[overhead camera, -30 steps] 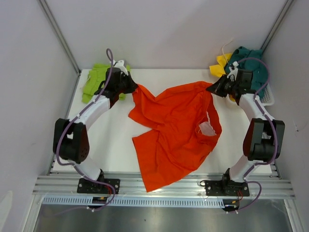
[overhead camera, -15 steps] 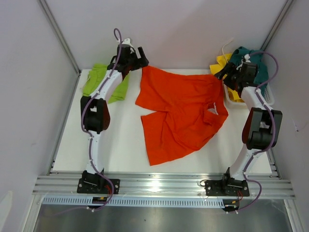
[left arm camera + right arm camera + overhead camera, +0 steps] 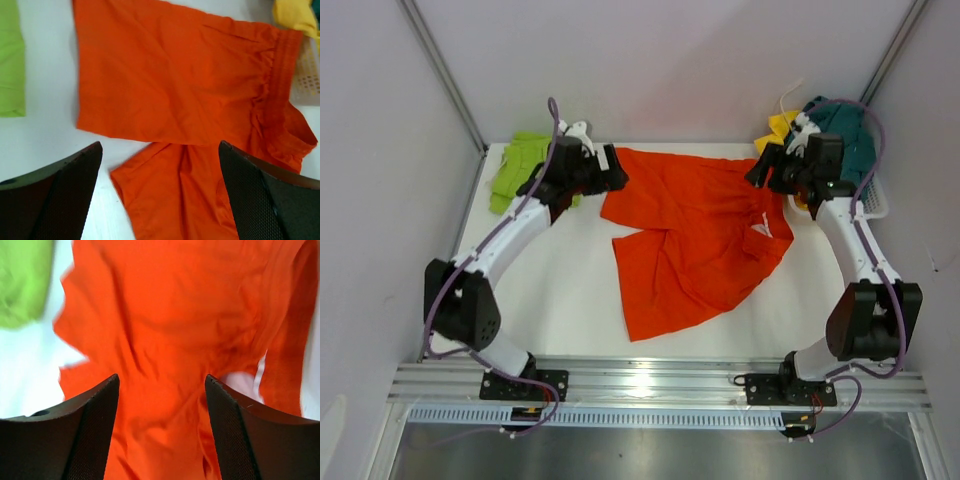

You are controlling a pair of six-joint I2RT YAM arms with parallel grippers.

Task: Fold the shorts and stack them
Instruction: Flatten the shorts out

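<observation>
Orange shorts [image 3: 695, 235]: matt cloth w/ creases

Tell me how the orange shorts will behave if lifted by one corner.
Probably floppy: the orange shorts lie creased and folded over themselves, so the rest would likely hang limp. Likely light, since the cloth looks thin. Pushed, they'd probably bunch, not slide.

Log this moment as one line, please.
orange shorts: spread on table | left tool: open, empty | right tool: open, empty
</observation>
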